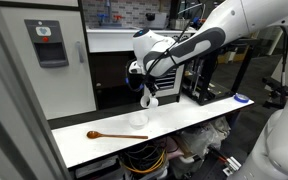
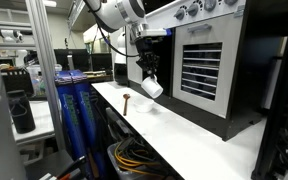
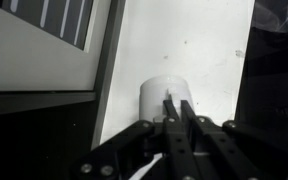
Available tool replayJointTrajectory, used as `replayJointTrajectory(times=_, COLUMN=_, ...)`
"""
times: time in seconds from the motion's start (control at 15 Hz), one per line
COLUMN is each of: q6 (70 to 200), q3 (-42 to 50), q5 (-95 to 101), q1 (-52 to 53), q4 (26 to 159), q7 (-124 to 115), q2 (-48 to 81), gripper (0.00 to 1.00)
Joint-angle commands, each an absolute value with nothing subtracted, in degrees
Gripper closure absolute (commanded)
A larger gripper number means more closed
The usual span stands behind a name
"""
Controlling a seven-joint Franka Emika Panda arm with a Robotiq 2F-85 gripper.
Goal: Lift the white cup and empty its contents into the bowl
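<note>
1. End effector: clenched on the white cup. In the wrist view its dark fingers close on the cup's handle.
2. White cup, appearance: plain white, with a handle in sight. It is taller and narrower than the bowl.
3. White cup, position: held clear of the surface, hanging directly under the end effector. In an exterior view it is tilted rather than upright.
4. Contents: the inside of the cup cannot be made out in any view.
5. Bowl: low, round and white. It rests on the surface just below the end effector and is apart from the cup. Its outline is faint against the white top.
6. Wooden spoon: brown, lying flat on the surface. It sits beyond the bowl from the end effector, toward the surface's front edge, and does not touch the bowl.
7. Small blue item: at the far end of the surface, well apart from the end effector. It is too small to identify.
8. Louvred appliance front: stands close beside the end effector and is the nearest large body to it. The wrist view shows its panel edge running alongside the cup.
9. Cables: bundled beneath the surface, well below the end effector.
</note>
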State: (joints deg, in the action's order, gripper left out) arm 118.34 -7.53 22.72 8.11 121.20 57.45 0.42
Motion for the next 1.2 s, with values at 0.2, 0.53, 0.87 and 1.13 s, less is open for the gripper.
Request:
replayJointTrajectory(times=0.2, q6=114.07, q3=-8.55, q5=24.19, q1=8.67, q4=116.71, q7=56.37, q2=4.19, gripper=0.98)
replayJointTrajectory(times=0.53, q6=112.14, q3=-9.0, q5=24.29, q1=9.23, q4=115.78, q7=56.2, q2=5.18, gripper=0.98)
replayJointTrajectory(times=0.87, q6=110.67, q3=-9.36, q5=25.14, q1=9.77, q4=114.82, q7=56.13, q2=6.24, gripper=0.98)
replayJointTrajectory(times=1.13, q6=108.85, q3=-9.46, q5=27.56, q1=10.44, q4=113.4, q7=55.49, q2=7.72, gripper=0.98)
